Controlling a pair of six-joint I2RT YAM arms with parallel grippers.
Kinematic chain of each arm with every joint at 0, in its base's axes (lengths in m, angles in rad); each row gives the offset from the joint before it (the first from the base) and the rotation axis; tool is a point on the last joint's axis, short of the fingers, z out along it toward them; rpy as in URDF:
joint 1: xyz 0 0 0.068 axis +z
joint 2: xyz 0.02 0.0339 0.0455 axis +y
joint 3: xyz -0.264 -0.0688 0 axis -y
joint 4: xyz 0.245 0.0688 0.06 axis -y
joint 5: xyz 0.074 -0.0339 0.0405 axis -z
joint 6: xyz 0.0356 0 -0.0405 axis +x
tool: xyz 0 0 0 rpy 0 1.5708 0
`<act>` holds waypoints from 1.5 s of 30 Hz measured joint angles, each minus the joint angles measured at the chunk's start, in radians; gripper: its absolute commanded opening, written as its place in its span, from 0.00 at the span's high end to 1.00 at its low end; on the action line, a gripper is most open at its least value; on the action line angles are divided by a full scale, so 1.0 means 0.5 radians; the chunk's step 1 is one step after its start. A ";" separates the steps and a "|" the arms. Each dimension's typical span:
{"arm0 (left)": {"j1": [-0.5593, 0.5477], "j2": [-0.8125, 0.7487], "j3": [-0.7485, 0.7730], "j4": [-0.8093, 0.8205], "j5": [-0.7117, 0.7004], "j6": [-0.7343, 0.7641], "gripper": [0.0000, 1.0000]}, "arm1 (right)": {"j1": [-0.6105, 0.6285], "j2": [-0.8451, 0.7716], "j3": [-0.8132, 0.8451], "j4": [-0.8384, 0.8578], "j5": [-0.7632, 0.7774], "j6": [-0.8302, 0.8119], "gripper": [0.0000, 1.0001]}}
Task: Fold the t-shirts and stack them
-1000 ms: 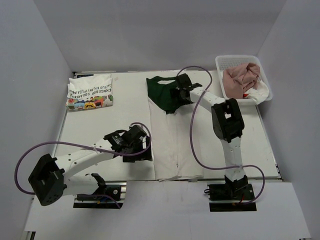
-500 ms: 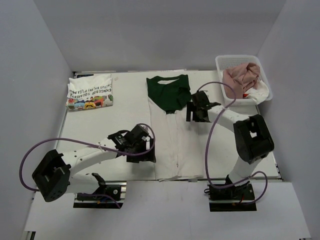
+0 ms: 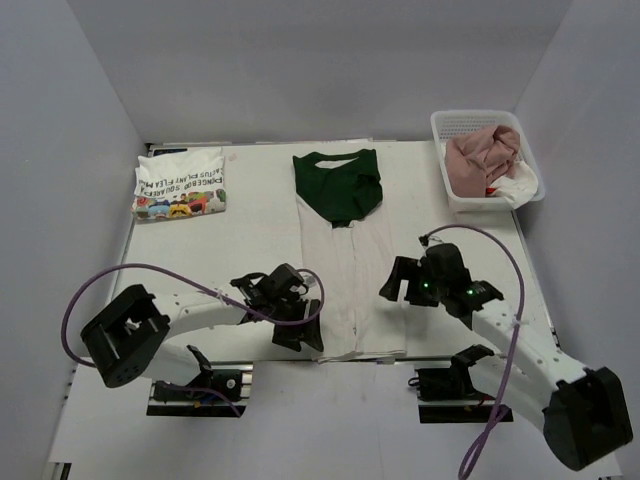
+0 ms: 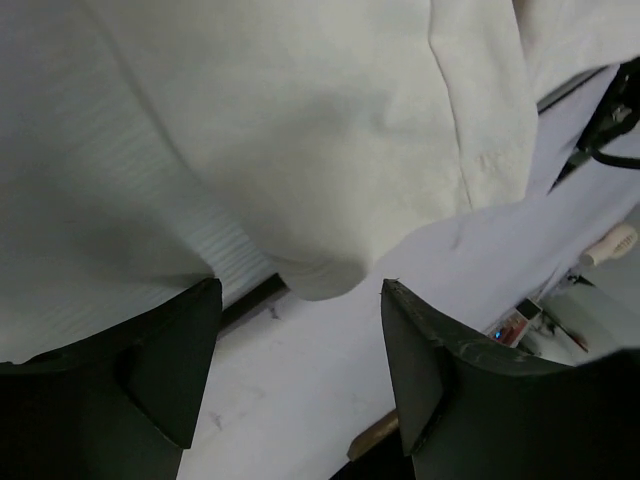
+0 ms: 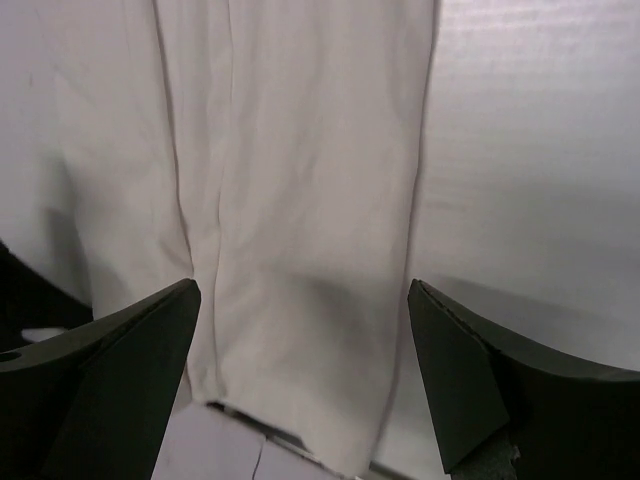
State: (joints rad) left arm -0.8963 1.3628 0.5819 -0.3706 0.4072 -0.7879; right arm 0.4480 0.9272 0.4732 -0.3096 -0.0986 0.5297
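A white t-shirt with dark green sleeves and collar lies as a long narrow strip down the table's middle, green end at the far side. My left gripper is at its near left corner. In the left wrist view the left gripper is open, and the hem corner droops over the table edge just beyond the fingertips. My right gripper hovers open at the strip's right edge; in the right wrist view the right gripper has the white cloth below it. A folded cartoon t-shirt lies far left.
A white lattice basket at the far right holds a dusty pink t-shirt and a white one with red. The table's near edge runs just below the hem, with the arm bases on the near side of it.
My right arm has left the green collar end and swung down to the strip's near right edge. My left gripper has slid nearer to the hem's left corner and narrowed a little.
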 measured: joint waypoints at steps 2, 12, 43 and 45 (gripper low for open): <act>-0.034 0.040 0.000 0.044 0.051 -0.008 0.28 | 0.000 -0.130 -0.049 -0.118 -0.083 0.031 0.10; -0.163 0.254 0.056 0.167 0.165 -0.083 0.63 | 0.009 -0.306 -0.269 -0.514 -0.427 0.133 0.10; 0.025 0.329 0.874 -0.444 -0.387 0.136 1.00 | 0.101 0.251 0.423 -0.304 -0.168 0.021 1.00; 0.093 0.396 0.979 -0.484 -0.446 0.140 1.00 | 0.099 0.283 0.438 -0.211 -0.072 0.030 1.00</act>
State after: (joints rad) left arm -0.8497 1.5608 1.0714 -0.6125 0.1841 -0.7181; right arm 0.4976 1.0687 0.6922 -0.4152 -0.1345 0.5446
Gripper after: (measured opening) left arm 0.026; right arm 0.026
